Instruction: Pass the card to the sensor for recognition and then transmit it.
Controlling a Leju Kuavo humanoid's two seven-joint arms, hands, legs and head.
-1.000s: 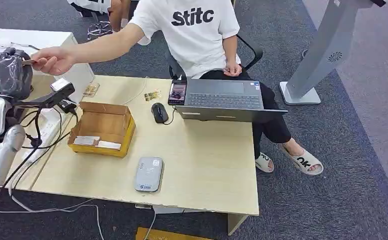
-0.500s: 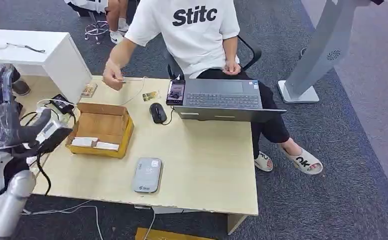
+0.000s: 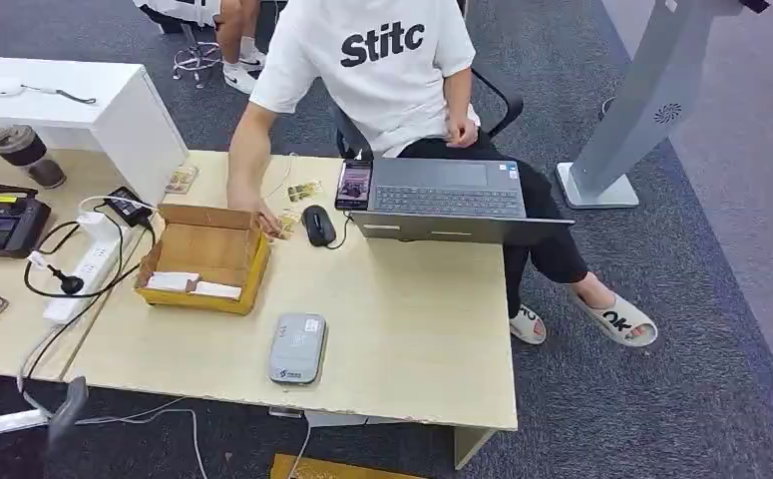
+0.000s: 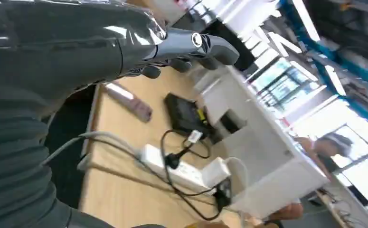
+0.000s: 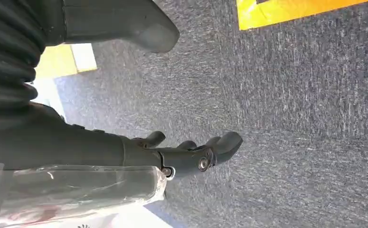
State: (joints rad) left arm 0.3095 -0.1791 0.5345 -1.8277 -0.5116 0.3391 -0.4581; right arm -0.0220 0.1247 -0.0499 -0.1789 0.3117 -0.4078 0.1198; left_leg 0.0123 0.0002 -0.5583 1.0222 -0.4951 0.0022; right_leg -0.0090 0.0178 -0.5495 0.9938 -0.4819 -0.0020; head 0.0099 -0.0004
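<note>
Though empty, slack fingers of left hand point(image 4: 139, 45), right hand point(image 5: 182, 156): well apart from card point(image 3: 288, 222).

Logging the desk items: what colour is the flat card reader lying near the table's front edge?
Grey, the flat card reader has a small blue mark; the head view shows it best.

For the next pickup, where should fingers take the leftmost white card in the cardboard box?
Probably from above, through the open top: the white card lies flat by the cardboard box near wall, so pinch its far long edge, which faces bare box floor.
</note>
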